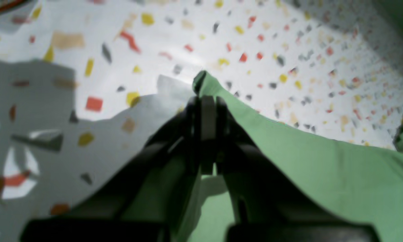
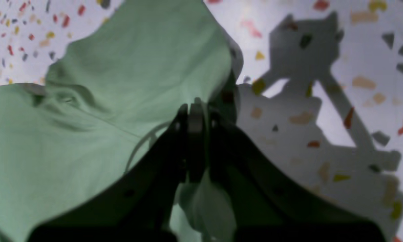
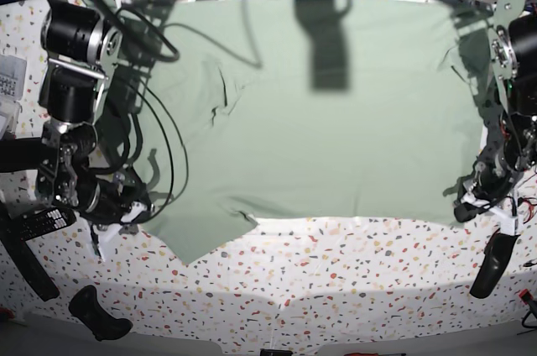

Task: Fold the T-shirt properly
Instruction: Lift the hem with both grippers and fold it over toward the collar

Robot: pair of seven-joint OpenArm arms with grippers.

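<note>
The pale sage-green T-shirt (image 3: 319, 104) lies spread wide over the speckled table (image 3: 336, 280), reaching the far edge. My left gripper (image 3: 470, 205) is at the shirt's near right corner. In the left wrist view it (image 1: 206, 101) is shut on a corner of the green cloth (image 1: 322, 161), held above the table. My right gripper (image 3: 138, 213) is at the shirt's near left side by a sleeve. In the right wrist view it (image 2: 196, 109) is shut on the shirt's edge (image 2: 87, 117), also off the table.
Black cables (image 3: 159, 146) hang over the shirt's left part. A black handle-like object (image 3: 99, 312) lies at the near left and another (image 3: 489, 265) at the near right. A dark flat device (image 3: 46, 223) sits at the left edge. Arm shadows fall on the table.
</note>
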